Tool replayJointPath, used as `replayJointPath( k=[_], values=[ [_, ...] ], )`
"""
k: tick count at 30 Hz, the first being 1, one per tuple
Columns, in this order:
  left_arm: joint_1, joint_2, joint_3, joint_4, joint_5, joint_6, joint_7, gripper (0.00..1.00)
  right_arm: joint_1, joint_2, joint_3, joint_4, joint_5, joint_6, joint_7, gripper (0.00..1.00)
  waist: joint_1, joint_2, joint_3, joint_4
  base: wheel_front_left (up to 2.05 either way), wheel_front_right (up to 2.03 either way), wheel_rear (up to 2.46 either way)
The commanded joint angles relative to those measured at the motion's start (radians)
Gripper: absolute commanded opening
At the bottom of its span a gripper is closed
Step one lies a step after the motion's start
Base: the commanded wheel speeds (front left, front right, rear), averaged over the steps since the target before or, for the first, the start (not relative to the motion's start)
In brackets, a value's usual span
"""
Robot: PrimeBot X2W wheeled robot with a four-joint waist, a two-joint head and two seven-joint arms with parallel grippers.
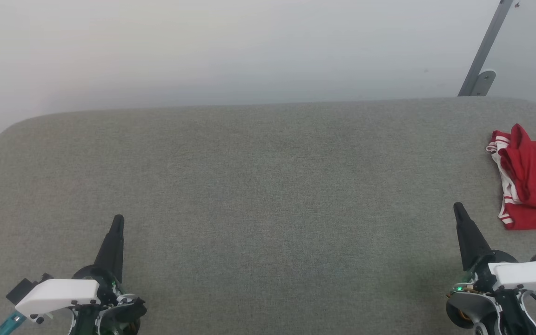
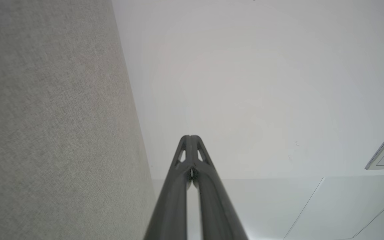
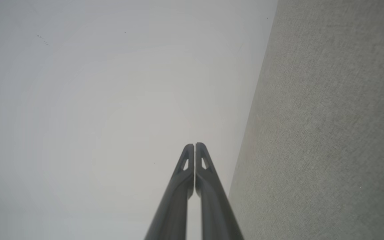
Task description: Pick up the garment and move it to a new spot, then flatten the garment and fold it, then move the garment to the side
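The garment (image 1: 535, 179), bright red with red-and-white striped trim, lies folded in a compact bundle at the right edge of the grey fabric surface (image 1: 268, 195), partly cut off by the head view's border. My right gripper (image 1: 458, 207) is shut and empty, low at the right, a short way left of and nearer than the garment. My left gripper (image 1: 118, 219) is shut and empty at the lower left, far from the garment. In the left wrist view the left gripper (image 2: 190, 136) has its fingers pressed together. The right gripper (image 3: 195, 144) in its own wrist view is likewise closed.
A pale wall (image 1: 249, 51) rises behind the surface's far edge. A grey metal bracket (image 1: 484, 56) leans against it at the upper right. The surface has rounded far corners.
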Motion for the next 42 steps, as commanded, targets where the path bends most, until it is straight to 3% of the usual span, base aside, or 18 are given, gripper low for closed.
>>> replayJointPath(
  k=[1, 42],
  values=[
    [-0.012, 0.001, 0.002, -0.001, -0.001, -0.003, 0.002, 0.0, -0.008, -0.002, 0.001, -0.001, 0.004, 0.0, 0.002, 0.0, 0.0, -0.0001, 0.0, 0.0, 0.0, 0.0, 0.0],
    [-0.012, 0.001, 0.003, -0.001, -0.001, -0.003, 0.002, 0.0, -0.008, -0.002, 0.001, -0.001, 0.004, 0.0, 0.002, 0.0, 0.0, -0.0001, 0.0, 0.0, 0.0, 0.0, 0.0]
  ],
)
